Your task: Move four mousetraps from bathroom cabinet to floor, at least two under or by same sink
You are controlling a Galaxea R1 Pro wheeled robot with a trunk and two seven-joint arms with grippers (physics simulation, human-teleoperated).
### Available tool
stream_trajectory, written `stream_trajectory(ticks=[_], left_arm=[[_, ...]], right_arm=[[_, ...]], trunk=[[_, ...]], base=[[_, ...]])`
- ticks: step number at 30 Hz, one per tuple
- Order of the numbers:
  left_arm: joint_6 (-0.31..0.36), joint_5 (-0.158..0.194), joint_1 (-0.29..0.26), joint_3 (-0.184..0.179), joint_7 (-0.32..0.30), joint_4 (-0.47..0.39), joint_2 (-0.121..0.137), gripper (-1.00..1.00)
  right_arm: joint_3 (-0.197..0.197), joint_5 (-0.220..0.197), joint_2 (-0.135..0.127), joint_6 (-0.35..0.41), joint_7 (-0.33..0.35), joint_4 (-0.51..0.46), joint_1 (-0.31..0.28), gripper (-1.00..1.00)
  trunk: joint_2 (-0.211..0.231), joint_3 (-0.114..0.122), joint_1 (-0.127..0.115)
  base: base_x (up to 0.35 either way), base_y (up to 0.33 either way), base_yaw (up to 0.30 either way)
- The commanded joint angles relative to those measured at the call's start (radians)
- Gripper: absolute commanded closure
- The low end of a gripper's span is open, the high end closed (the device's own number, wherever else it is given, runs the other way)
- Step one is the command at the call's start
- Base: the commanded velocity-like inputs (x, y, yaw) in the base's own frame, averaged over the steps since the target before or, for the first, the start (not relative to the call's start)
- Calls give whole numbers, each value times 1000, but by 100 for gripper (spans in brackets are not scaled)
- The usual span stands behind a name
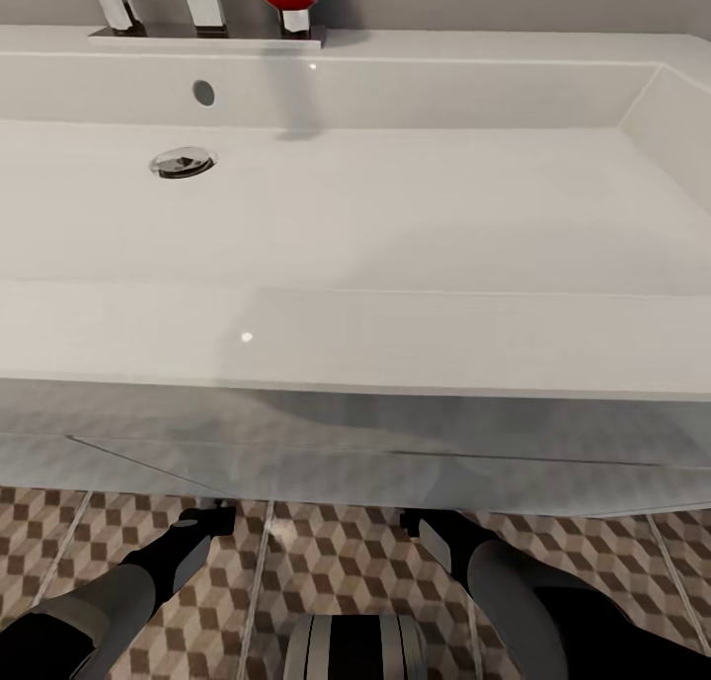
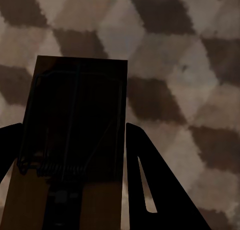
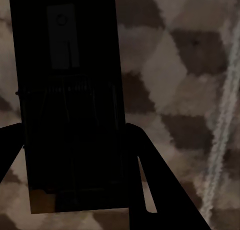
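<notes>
From the head camera, the robot stood close against the bathroom sink [image 1: 395,216], a wide white basin with its drain [image 1: 182,162] at the left and the faucet base [image 1: 202,9] on the back ledge. Below the basin's front edge ran the white vanity [image 1: 346,443], and beneath that the cube-patterned floor [image 1: 326,562]. Both arms reached down toward the base of the vanity, the left gripper [image 1: 209,518] and the right gripper [image 1: 427,524] low over the tiles, just in front of the unit.

In the left wrist view, a mousetrap [image 2: 75,140] lay between the dark fingers [image 2: 150,190], its tan board and wire spring plain to see, with the tiles close behind it. The jaws looked closed onto its edges.

In the right wrist view, a second mousetrap [image 3: 70,109] sat between that arm's fingers [image 3: 155,190], very dark in shadow, a pale grout line [image 3: 222,120] passing beside it. That gripper also looked clamped on its board.

I judged the step to be setting two traps down next to the sink. The next move called for lowering each board flat to the tiles, then parting the jaws without flicking it away.
</notes>
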Motion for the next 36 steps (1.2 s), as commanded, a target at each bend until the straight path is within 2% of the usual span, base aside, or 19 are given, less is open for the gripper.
stream_trajectory(ticks=[1, 16, 23, 36], left_arm=[[5, 5, 0, -9, 5, -3, 1, 100], [4, 5, 0, -9, 5, -4, 0, 100], [7, 5, 0, -9, 11, -9, -11, 100], [12, 5, -1, -7, 10, -14, -14, 100]], right_arm=[[-10, 4, 1, 5, -4, -2, -53, 100], [-11, 3, 1, 4, -4, -2, -53, 100], [-11, 2, 1, 4, -4, -2, -53, 100], [-11, 1, 1, 4, -4, -1, -53, 100]], trunk=[[0, 0, 0], [0, -1, 0], [0, -1, 0], [0, -1, 0]], base=[[0, 0, 0], [0, 0, 0], [0, 0, 0], [0, 0, 0]])
